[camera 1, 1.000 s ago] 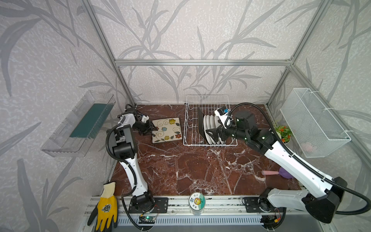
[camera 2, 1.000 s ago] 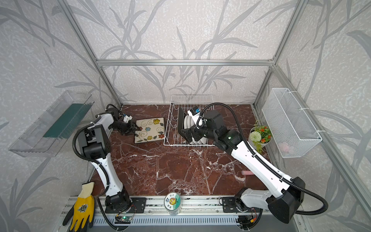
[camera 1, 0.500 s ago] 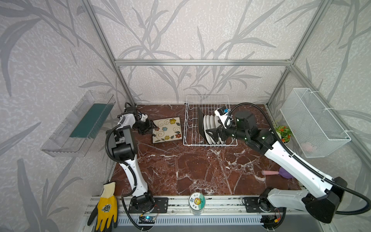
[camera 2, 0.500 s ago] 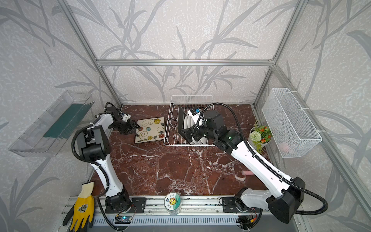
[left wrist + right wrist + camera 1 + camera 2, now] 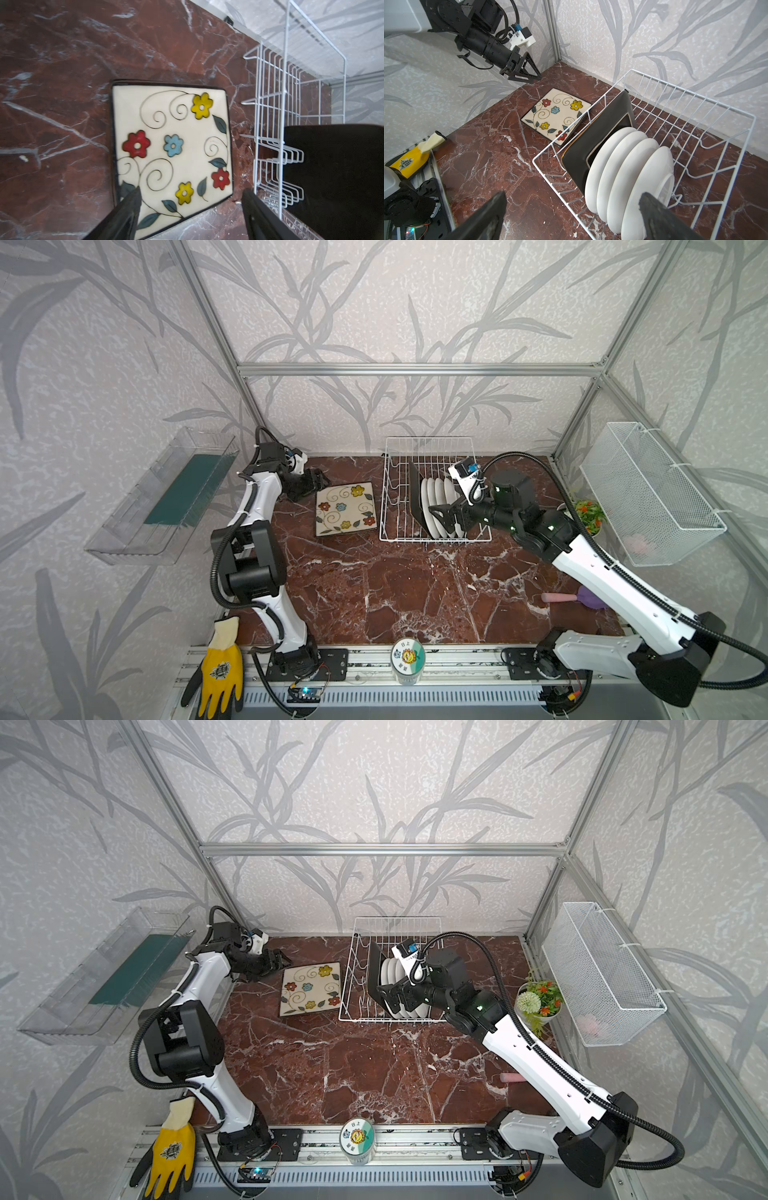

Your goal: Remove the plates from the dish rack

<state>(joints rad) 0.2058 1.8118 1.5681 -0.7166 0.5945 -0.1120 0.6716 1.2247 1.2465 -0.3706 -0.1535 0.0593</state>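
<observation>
On the table [image 5: 395,585], the right end effector [image 5: 440,517] hangs with its jaws wide apart, empty, over the dish rack [image 5: 428,448]. In the rack a row of round white plates [image 5: 629,166] and a black-backed square plate [image 5: 591,153] stand upright. Just left of the rack a flowered plate [image 5: 345,510] lies flat. Beyond it, the left end effector [image 5: 318,481] gapes, holding nothing.

1. The dish rack [image 5: 428,456] stands at the back of the table [image 5: 395,593], near its middle.
2. Inside it, plates stand on edge in a row (a large plate [image 5: 415,497] at the left end, four smaller plates [image 5: 436,497] to its right).
3. A flat plate [image 5: 345,510] lies on the table just left of the rack.
4. A potted plant [image 5: 588,512] sits right of the rack, and a jar [image 5: 407,657] stands on the front rail.
</observation>
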